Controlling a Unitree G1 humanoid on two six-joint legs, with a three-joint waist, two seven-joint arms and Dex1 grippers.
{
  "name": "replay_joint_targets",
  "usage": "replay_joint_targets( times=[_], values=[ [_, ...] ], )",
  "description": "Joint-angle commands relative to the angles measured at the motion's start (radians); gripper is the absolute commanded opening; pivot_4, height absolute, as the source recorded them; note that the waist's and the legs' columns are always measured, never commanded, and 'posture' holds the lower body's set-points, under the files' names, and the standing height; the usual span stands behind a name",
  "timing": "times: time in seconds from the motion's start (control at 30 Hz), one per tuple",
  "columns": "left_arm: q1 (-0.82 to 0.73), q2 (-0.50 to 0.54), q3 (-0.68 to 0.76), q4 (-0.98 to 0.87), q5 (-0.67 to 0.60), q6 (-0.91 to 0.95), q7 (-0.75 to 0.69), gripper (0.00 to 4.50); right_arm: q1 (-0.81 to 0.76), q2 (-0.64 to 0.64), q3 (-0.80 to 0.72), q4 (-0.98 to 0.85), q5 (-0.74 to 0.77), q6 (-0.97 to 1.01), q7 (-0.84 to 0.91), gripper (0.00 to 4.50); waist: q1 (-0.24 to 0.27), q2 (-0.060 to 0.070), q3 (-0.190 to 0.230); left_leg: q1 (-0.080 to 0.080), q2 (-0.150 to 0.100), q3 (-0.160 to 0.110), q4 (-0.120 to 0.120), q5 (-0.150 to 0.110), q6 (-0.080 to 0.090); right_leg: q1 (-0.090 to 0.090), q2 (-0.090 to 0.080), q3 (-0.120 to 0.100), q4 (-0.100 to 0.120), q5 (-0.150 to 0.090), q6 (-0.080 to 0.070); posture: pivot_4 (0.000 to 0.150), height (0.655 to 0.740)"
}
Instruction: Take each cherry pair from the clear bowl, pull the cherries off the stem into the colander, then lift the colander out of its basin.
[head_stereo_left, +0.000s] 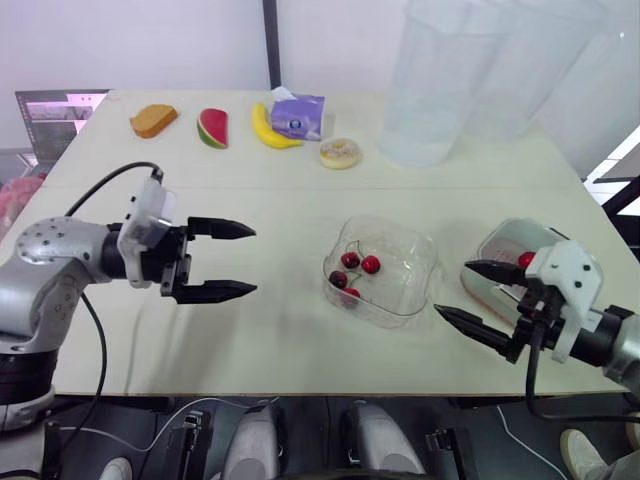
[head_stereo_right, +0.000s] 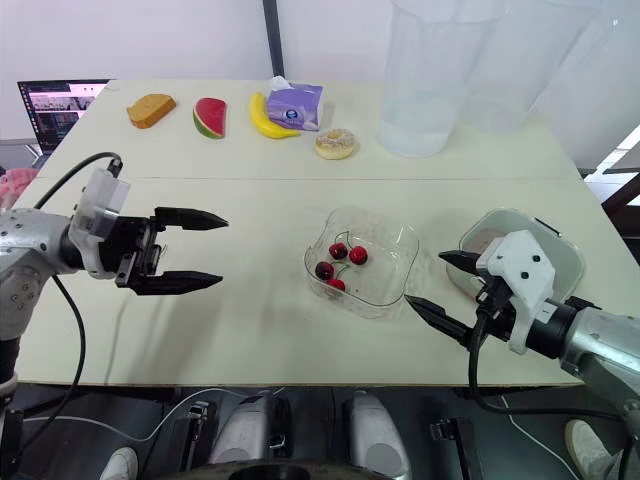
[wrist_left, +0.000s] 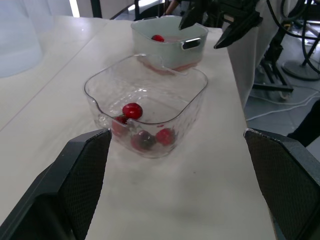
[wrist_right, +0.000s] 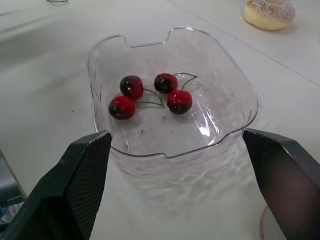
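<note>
The clear bowl (head_stereo_left: 420, 262) sits mid-table and holds two cherry pairs (wrist_right: 150, 95) on green stems. To its right stands the basin with the colander (head_stereo_right: 560, 250) inside; one red cherry (head_stereo_left: 526, 260) lies in it. My left gripper (head_stereo_left: 228, 260) hovers open well to the left of the bowl, fingers pointing at it, nothing between them. My right gripper (head_stereo_right: 440, 283) is open between the bowl and the basin, just off the bowl's right corner, also empty.
Along the far side lie a bread slice (head_stereo_left: 153, 120), a watermelon slice (head_stereo_left: 212, 128), a banana (head_stereo_left: 268, 130), a purple tissue pack (head_stereo_left: 298, 114) and a doughnut (head_stereo_left: 340, 153). Tall clear containers (head_stereo_left: 440, 80) stand at the back right. A laptop (head_stereo_right: 60, 100) sits at the far left.
</note>
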Motion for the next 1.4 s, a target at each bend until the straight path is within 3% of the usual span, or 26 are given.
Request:
replay_joint_targets(
  times=[0.03, 0.17, 0.3, 0.43, 0.57, 1.07, 1.4],
  values=[
    [-0.026, 0.009, -0.004, -0.020, -0.017, 0.003, 0.000, 4.45, -0.062, -0.017, -0.013, -0.033, 0.098, 0.035, -0.048, 4.50, 0.001, 0.000, 0.000, 0.000, 0.000, 0.000, 0.000, 0.000, 0.000, 0.001, 0.000, 0.000, 0.000, 0.000, 0.000, 0.150, 0.7400],
    [-0.041, 0.006, -0.017, -0.021, -0.017, 0.003, 0.006, 4.45, -0.242, -0.085, 0.087, 0.015, 0.236, 0.142, -0.154, 4.50, -0.001, 0.000, 0.000, 0.002, 0.000, 0.001, 0.000, 0.000, 0.000, 0.002, -0.001, 0.001, 0.000, 0.000, 0.000, 0.150, 0.7400],
    [-0.066, -0.011, -0.035, -0.019, -0.012, 0.003, 0.021, 4.45, -0.521, -0.100, 0.325, 0.137, 0.204, 0.304, -0.296, 4.50, -0.002, -0.001, 0.001, 0.004, 0.000, 0.001, -0.001, 0.000, 0.000, 0.003, -0.001, 0.001, -0.001, 0.000, -0.001, 0.150, 0.7400],
    [-0.088, -0.023, -0.050, -0.017, -0.012, 0.005, 0.035, 4.45, -0.769, 0.012, 0.480, 0.276, 0.225, 0.468, -0.394, 4.50, -0.001, -0.001, 0.001, 0.003, 0.000, 0.002, -0.001, 0.000, 0.000, 0.001, -0.001, 0.001, -0.001, 0.000, -0.001, 0.150, 0.7400],
    [-0.097, -0.034, -0.064, -0.009, -0.003, 0.000, 0.041, 4.45, -0.898, 0.085, 0.593, 0.367, 0.174, 0.589, -0.415, 4.50, 0.002, -0.001, 0.001, 0.001, 0.000, 0.002, -0.002, 0.000, 0.000, -0.001, -0.001, 0.001, -0.001, 0.000, -0.001, 0.150, 0.7400],
    [-0.090, -0.059, -0.080, -0.010, 0.007, -0.011, 0.057, 4.45, -1.004, 0.196, 0.838, 0.607, -0.122, 0.593, -0.302, 4.50, 0.001, -0.001, 0.001, -0.011, 0.000, 0.002, 0.001, 0.000, 0.001, -0.012, -0.002, 0.001, 0.001, 0.000, 0.000, 0.150, 0.7400],
    [-0.081, -0.058, -0.077, -0.017, 0.004, -0.008, 0.069, 4.45, -1.030, 0.271, 0.874, 0.661, -0.251, 0.551, -0.244, 4.50, 0.000, -0.001, 0.001, -0.011, 0.000, 0.002, 0.001, 0.000, 0.001, -0.012, -0.002, 0.000, 0.001, 0.000, 0.000, 0.150, 0.7400]
  ],
)
